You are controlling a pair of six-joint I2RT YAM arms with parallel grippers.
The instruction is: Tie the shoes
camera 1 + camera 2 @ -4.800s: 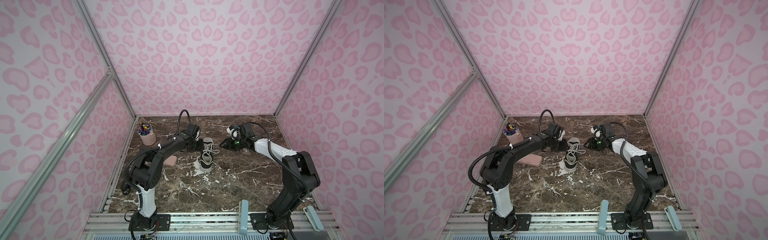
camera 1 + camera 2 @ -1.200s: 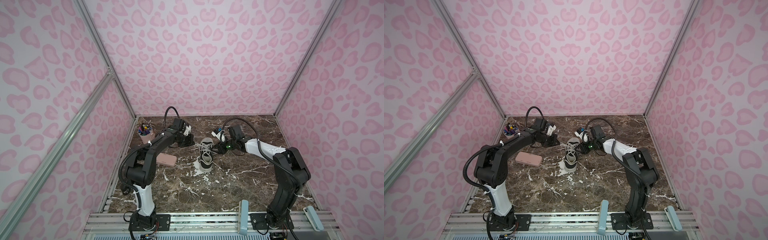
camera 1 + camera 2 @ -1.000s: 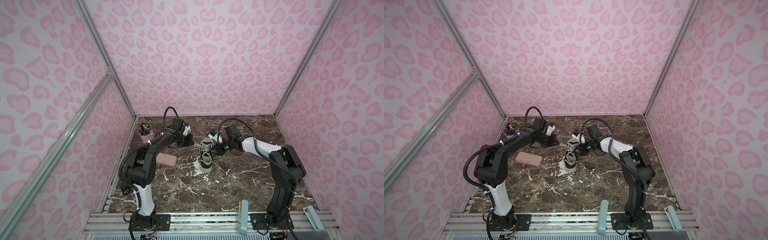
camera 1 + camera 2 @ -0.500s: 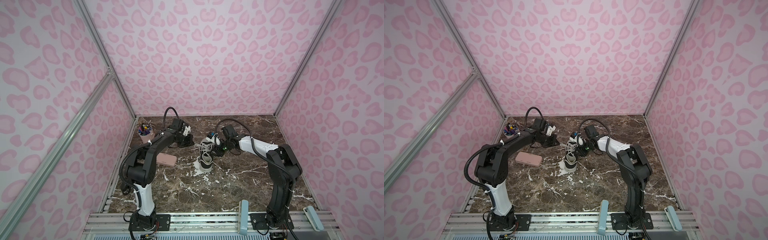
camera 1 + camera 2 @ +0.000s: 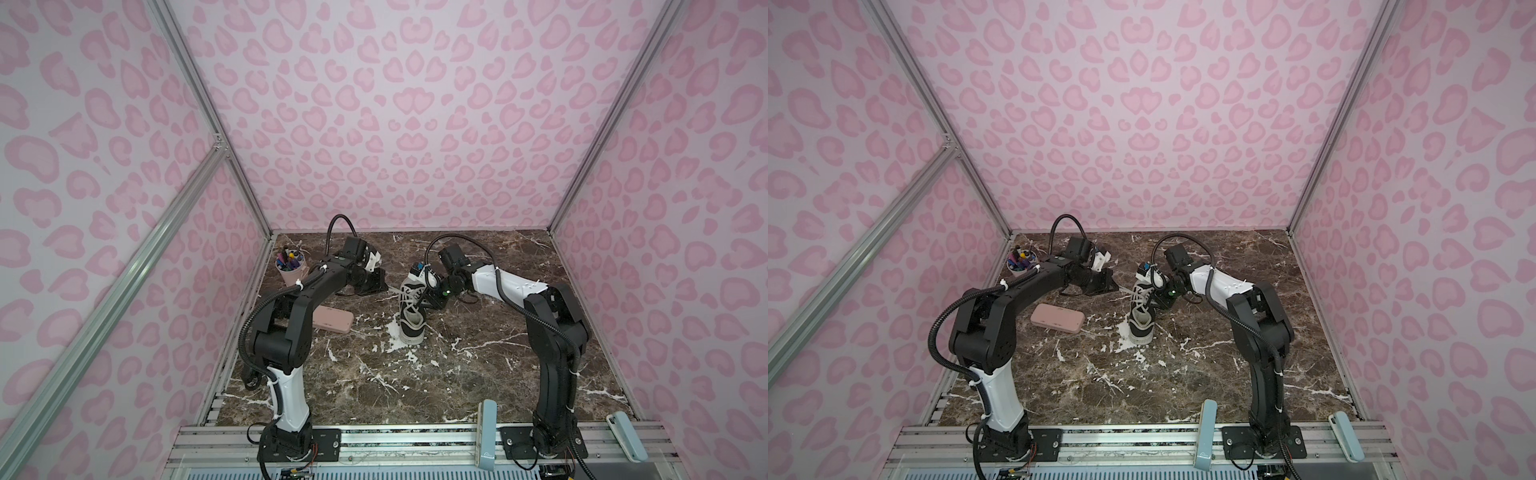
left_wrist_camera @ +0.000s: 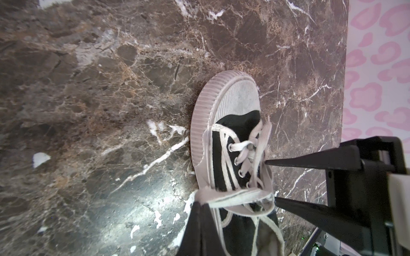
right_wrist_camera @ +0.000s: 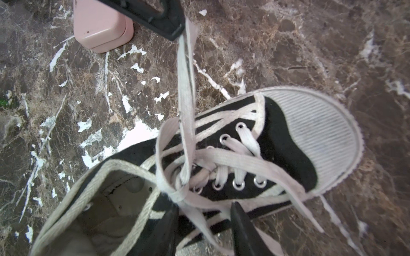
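Sneaker (image 5: 411,316) on the table (image 5: 478,374), case (image 5: 332,321) to its left, pen cup (image 5: 291,270) behind the case.

Left pincer (image 6: 198,205) clamps lace (image 6: 235,198); right pincer (image 6: 270,180) spread beside sneaker (image 6: 239,97) on marble tabletop (image 6: 111,88).

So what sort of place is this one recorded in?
Probably a purpose-built robot recording booth, not a home: pink leopard-print wall panels in aluminium framing, a marble-patterned tabletop, and the left arm and right arm bolted to a front rail.
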